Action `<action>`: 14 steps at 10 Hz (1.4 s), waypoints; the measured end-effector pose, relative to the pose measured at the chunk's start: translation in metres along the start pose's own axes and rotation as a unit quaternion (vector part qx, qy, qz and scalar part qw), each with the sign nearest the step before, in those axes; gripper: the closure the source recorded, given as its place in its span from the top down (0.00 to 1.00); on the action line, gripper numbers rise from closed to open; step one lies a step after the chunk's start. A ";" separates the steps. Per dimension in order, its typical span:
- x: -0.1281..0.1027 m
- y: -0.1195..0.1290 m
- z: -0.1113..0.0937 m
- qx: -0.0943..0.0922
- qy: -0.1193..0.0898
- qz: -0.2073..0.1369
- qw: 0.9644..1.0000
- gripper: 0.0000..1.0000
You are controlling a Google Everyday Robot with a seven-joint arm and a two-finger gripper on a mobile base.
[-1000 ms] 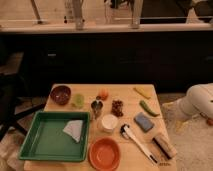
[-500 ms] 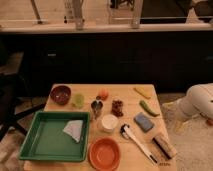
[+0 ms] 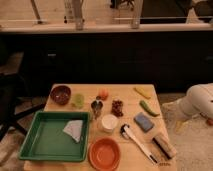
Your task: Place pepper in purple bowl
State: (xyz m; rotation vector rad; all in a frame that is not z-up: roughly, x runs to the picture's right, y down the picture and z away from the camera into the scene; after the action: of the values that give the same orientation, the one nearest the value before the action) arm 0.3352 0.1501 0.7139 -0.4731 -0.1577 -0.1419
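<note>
My gripper (image 3: 178, 114) hangs off the desk (image 3: 125, 93) edge, jaws apart, close to the pepper (image 3: 148, 108), which I judge light, firm and slick-skinned, best pinched across its slim middle, with the purple bowl (image 3: 60, 94) well beyond.

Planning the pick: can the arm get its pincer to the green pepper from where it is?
Probably yes. The pincer hangs just off the right side of the table, and the pepper lies near that edge, with nothing standing between them.
</note>
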 end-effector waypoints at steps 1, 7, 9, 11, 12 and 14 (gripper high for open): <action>0.000 0.000 0.000 0.000 0.000 0.000 1.000 0.80; -0.011 -0.009 0.001 0.015 0.024 0.018 0.999 0.80; -0.014 -0.017 0.001 0.033 0.029 0.040 0.998 0.80; -0.017 -0.025 0.003 0.045 0.030 0.055 0.997 0.80; -0.019 -0.030 0.004 0.051 0.028 0.060 0.997 0.80; -0.013 -0.037 0.008 0.065 0.016 0.078 0.995 0.80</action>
State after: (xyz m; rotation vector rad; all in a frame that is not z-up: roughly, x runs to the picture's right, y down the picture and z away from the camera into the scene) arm 0.3152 0.1219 0.7348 -0.3512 -0.0970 0.0148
